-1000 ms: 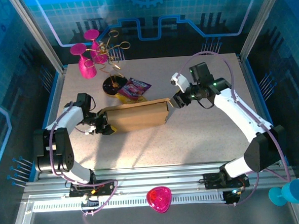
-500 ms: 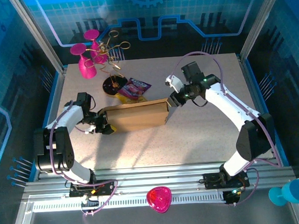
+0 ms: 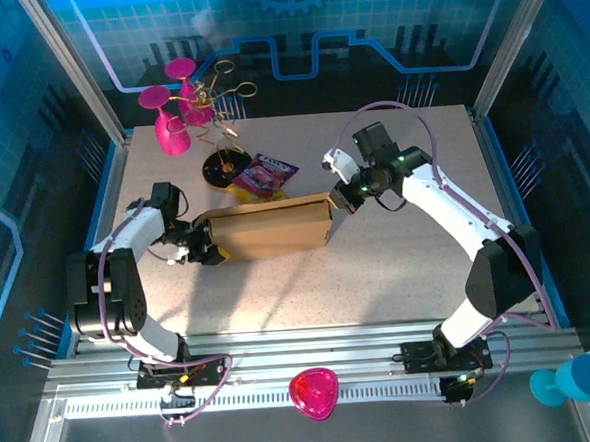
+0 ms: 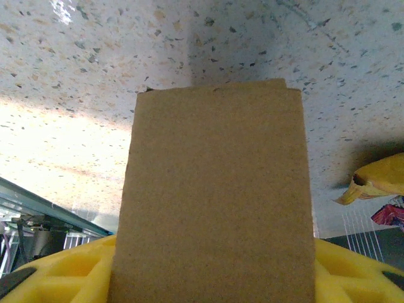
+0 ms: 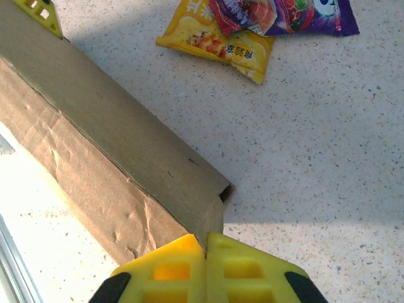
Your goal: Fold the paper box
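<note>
The paper box [image 3: 273, 229] is a brown cardboard block lying across the middle of the table. Its left end fills the space between the yellow fingers [image 4: 57, 274] of my left gripper [image 3: 209, 248], which is shut on it. In the left wrist view the paper box [image 4: 214, 189] runs away from the left gripper [image 4: 214, 268]. My right gripper [image 3: 342, 200] is at the box's right end. In the right wrist view the right gripper [image 5: 206, 238] is shut, with the thin corner flap of the paper box [image 5: 113, 151] pinched in the seam between its pads.
A purple-yellow snack packet [image 3: 264, 176] [image 5: 252, 31] lies just behind the box. A gold stand with pink goblets [image 3: 183, 108] stands at the back left. A pink object [image 3: 315, 392] and a blue cup [image 3: 575, 379] sit by the front rail.
My right gripper has moved left to the box's right end and closed on its corner flap. The left arm and the box have stayed put.
</note>
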